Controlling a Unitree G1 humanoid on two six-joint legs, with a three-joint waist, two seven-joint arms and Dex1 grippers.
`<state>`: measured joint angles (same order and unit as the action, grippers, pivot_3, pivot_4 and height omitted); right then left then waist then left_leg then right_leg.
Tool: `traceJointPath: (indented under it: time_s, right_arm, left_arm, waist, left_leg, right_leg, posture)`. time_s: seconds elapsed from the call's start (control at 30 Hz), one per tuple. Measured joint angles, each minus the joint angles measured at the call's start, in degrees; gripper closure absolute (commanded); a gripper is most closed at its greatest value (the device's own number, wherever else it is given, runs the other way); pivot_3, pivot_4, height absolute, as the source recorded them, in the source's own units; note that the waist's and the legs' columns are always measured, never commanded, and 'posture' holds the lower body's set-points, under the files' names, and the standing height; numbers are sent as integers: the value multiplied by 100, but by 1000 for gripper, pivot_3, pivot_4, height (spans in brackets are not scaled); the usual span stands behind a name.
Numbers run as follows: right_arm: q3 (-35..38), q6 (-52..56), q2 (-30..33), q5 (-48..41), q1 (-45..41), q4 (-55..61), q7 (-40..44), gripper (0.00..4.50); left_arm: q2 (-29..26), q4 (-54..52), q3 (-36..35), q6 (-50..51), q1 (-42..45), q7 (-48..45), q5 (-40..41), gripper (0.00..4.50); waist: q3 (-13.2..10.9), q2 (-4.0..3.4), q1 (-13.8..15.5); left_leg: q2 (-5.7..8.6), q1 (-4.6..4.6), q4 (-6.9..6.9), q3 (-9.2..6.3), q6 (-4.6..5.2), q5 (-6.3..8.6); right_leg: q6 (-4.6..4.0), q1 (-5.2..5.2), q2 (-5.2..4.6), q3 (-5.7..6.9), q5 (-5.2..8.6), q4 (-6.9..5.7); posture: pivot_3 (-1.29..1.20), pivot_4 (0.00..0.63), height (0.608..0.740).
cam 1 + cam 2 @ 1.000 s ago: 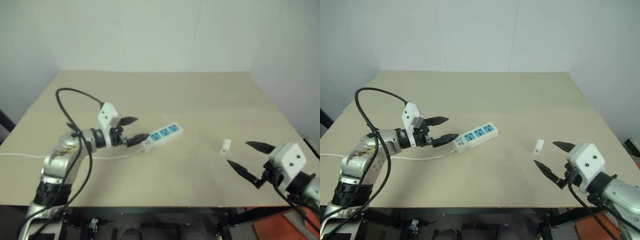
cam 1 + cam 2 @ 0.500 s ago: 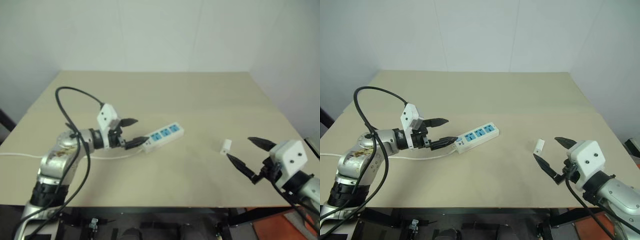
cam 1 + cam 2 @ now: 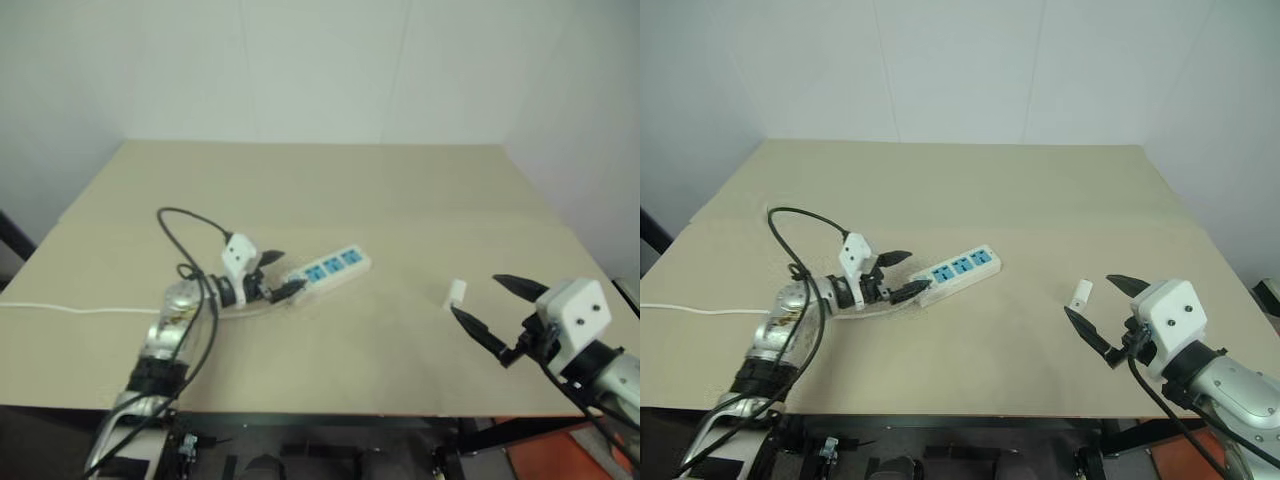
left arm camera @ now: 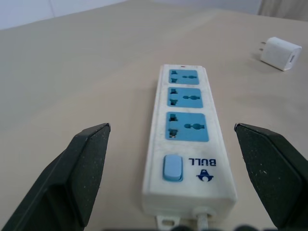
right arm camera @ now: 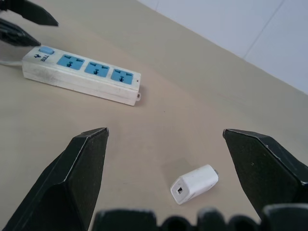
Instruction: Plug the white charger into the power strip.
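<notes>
The power strip (image 3: 953,271) lies flat on the beige worktop (image 3: 970,190), its switch end facing the left hand (image 3: 902,274), whose fingers are spread wide and empty either side of that end. The white charger (image 3: 1079,293) lies well apart, just before the right hand (image 3: 1102,308), likewise spread and empty.

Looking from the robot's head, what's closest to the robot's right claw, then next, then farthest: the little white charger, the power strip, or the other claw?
1. White charger: lying on the table just ahead of the open right claw.
2. Power strip: farther left, mid-table.
3. Left claw: farthest, open at the strip's switch end.
</notes>
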<state>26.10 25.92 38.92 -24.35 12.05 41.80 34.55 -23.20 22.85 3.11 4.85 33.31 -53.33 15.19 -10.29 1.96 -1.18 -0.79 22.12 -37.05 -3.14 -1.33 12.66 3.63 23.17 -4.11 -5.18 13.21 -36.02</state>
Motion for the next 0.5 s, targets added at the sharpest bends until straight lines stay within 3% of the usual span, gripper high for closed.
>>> traceJointPath:
  time_s: [0.27, 0.5]
  right_arm:
    - [-3, 43, -1, 3, 109, 157, -105, 19]
    - [-46, 67, -1, 42, 105, 173, -221, 19]
  left_arm:
    - [387, 2122, 89, -1607, 621, -130, -632, 0]
    - [750, 3552, 25, -2359, 1262, -153, -862, 0]
  waist:
    - [1, 2, 19]
    - [20, 2, 70]
  left_leg:
    - [2, 2, -2, -1, 0, 0]
    - [8, -3, -6, -2, 0, 0]
  right_leg:
    - [3, -1, 0, 1, 0, 1]
    - [46, -12, -6, 2, 21, 2]
  posture:
    - [0, 150, 740]
    - [0, 150, 740]
